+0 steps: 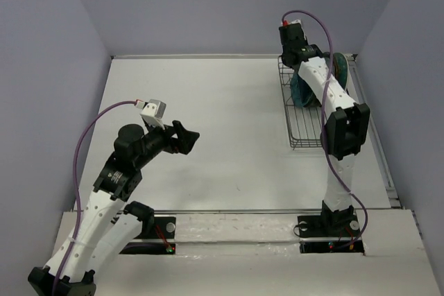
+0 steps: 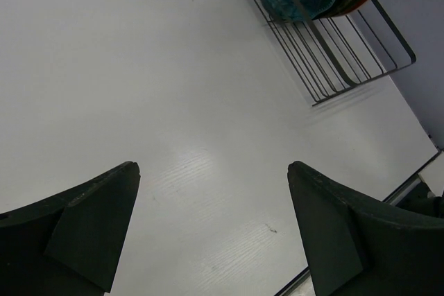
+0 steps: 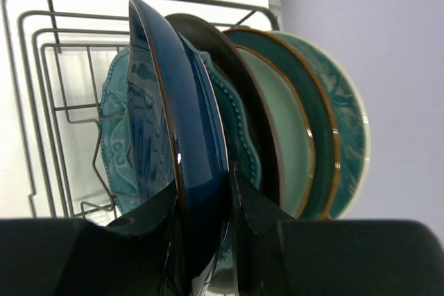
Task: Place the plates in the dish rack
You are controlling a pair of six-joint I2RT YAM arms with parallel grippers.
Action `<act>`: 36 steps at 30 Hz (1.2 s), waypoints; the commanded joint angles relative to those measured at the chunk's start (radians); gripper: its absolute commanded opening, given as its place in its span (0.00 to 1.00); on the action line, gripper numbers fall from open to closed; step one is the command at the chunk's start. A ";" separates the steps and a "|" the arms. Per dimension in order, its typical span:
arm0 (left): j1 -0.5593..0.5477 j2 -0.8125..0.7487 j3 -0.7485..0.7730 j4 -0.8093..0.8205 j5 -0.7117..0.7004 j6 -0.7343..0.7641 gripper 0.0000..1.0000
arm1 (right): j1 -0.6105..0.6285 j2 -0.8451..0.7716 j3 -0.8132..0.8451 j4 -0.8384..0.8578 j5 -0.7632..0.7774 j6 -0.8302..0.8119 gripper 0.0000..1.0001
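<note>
A dark-blue plate (image 3: pixel 177 136) stands upright on its edge in the dish rack (image 1: pixel 305 133), a black wire basket. It is the nearest to the right wrist camera in a row of upright plates. The right pincer (image 3: pixel 201 202) grasps it by its rim, one finger pressed to each face. Behind it stands a scalloped teal plate (image 3: pixel 118 150), then a dark-rimmed plate (image 3: pixel 260 136) and a pale green plate (image 3: pixel 281 123). Two more teal-toned plates stand beyond those, closest to the wall; their faces are mostly hidden. From above, the row of plates fills the far end of the rack, largely covered by the right arm reaching over it. The rack sits at the far right of the white worktop (image 1: pixel 222 116), close beside the right wall. The left pincer (image 2: pixel 215 227) is well apart from the rack, above the left side of the worktop. It is released, with its two dark fingers spread wide and nothing between them.
</note>
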 commanded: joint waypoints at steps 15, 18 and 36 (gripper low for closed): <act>0.014 0.002 0.004 0.021 -0.019 0.012 0.99 | -0.024 0.058 -0.035 0.111 -0.133 0.132 0.07; 0.020 -0.002 0.003 0.021 -0.021 0.011 0.99 | -0.033 0.071 -0.060 0.119 -0.182 0.168 0.07; 0.077 -0.016 0.001 0.025 -0.042 0.008 0.99 | -0.053 -0.159 -0.135 0.166 -0.421 0.295 0.89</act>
